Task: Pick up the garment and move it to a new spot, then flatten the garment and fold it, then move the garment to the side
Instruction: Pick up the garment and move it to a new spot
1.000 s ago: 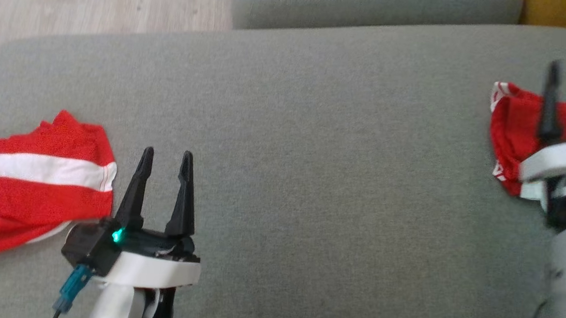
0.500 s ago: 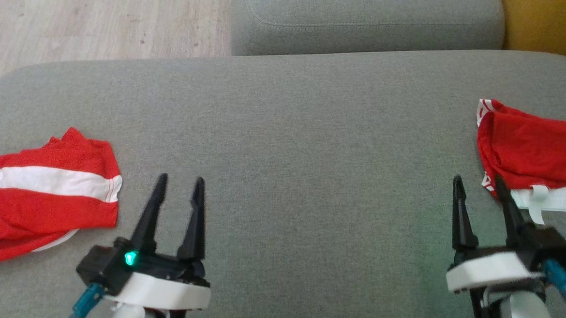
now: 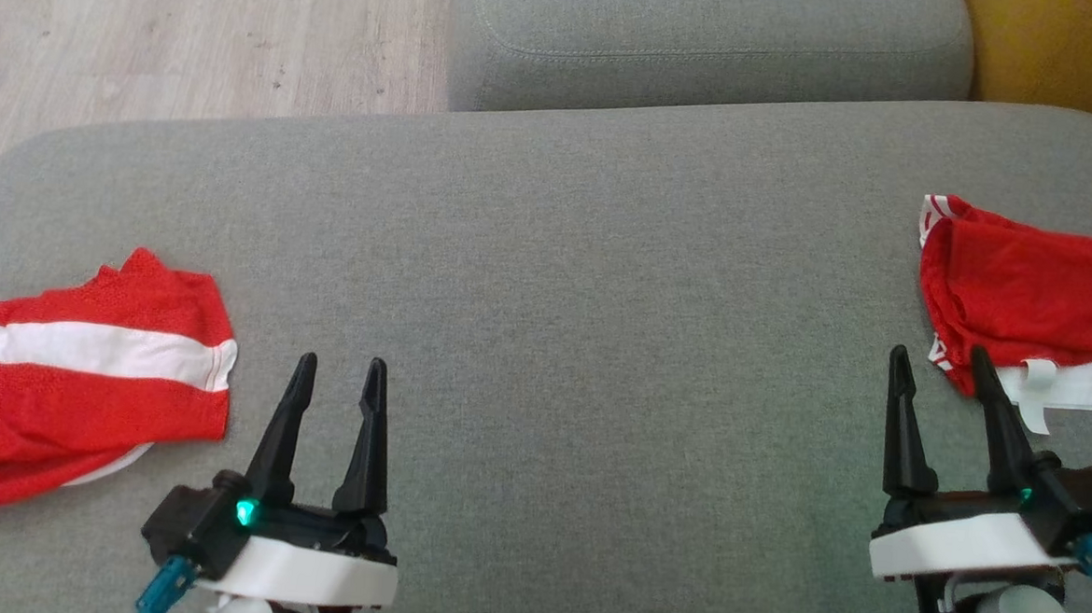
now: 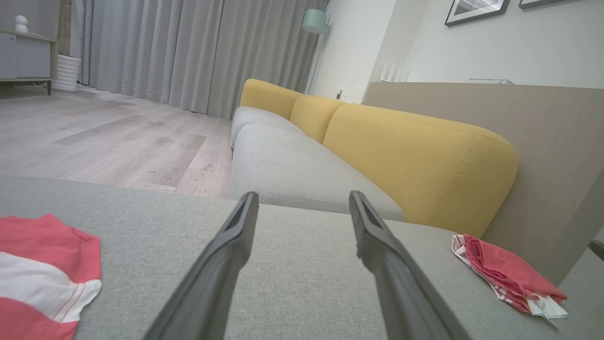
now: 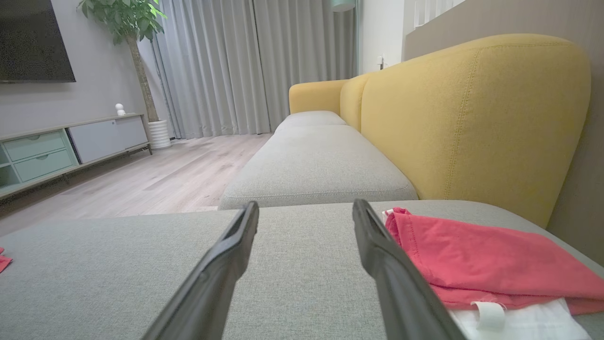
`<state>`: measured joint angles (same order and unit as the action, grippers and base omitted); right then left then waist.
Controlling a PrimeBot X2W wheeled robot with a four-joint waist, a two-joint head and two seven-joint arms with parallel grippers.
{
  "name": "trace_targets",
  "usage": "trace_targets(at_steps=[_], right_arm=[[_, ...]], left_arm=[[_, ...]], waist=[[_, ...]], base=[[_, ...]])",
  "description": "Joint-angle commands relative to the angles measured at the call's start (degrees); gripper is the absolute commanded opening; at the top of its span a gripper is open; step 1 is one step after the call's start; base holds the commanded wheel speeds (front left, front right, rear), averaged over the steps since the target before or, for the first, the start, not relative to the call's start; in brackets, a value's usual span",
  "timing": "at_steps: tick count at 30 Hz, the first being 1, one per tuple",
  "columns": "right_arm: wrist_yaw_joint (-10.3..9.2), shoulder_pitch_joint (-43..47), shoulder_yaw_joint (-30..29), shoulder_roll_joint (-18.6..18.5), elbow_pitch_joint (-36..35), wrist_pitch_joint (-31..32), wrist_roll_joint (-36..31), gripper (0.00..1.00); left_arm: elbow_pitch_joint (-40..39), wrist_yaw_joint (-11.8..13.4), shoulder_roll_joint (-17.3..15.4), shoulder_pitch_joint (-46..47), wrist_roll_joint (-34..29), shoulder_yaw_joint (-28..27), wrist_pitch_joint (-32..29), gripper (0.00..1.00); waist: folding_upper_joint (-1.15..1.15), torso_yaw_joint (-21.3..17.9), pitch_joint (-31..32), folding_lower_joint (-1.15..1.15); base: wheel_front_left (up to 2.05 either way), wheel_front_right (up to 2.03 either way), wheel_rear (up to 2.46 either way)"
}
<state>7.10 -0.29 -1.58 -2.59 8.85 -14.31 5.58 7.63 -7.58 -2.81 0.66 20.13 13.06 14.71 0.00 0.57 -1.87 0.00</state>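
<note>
Cloth like this is light, soft and limp, so I judge a pinch at a hem or corner holds best.

Head view: the striped garment (image 3: 83, 394) lies on the sofa cushion (image 3: 602, 300), just left of the left hand (image 3: 342, 363), whose fingers are apart and empty. The red garment (image 3: 1023, 294) lies folded just beyond the right hand (image 3: 938, 355), also apart and empty.

Left wrist view: the striped garment (image 4: 42, 264) is at the lower left, beside the left hand (image 4: 303, 196), not between its fingers.

Right wrist view: the red garment (image 5: 481, 259) is close beside the right hand (image 5: 306, 204) — whether they touch, I cannot tell.
</note>
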Motion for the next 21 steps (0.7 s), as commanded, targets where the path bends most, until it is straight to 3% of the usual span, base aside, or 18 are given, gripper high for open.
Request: trace_targets(at_steps=[1, 12, 21], right_arm=[[0.39, -0.3, 1.2, -0.3, -2.2, -0.7, 0.4, 1.00], [0.39, 0.1, 1.2, -0.3, -2.0, -0.7, 0.2, 1.00], [0.39, 1.1, 3.4, -0.3, -1.4, -0.7, 0.1, 1.00]], left_arm=[[-1.5, 0.1, -0.1, 1.2, 0.3, -2.0, 0.3, 1.00], [-1.5, 0.1, -0.1, 0.8, 0.5, -2.6, 0.3, 1.00], [-1.1, 0.2, -0.1, 0.7, 0.1, -6.8, 0.3, 1.00]], waist=[[0.00, 0.0, 0.0, 0.00], [0.00, -0.1, 0.6, 0.00], [0.00, 4.0, 2.0, 0.00]], base=[[0.00, 0.00, 0.00], [0.00, 0.00, 0.00], [0.00, 0.00, 0.00]])
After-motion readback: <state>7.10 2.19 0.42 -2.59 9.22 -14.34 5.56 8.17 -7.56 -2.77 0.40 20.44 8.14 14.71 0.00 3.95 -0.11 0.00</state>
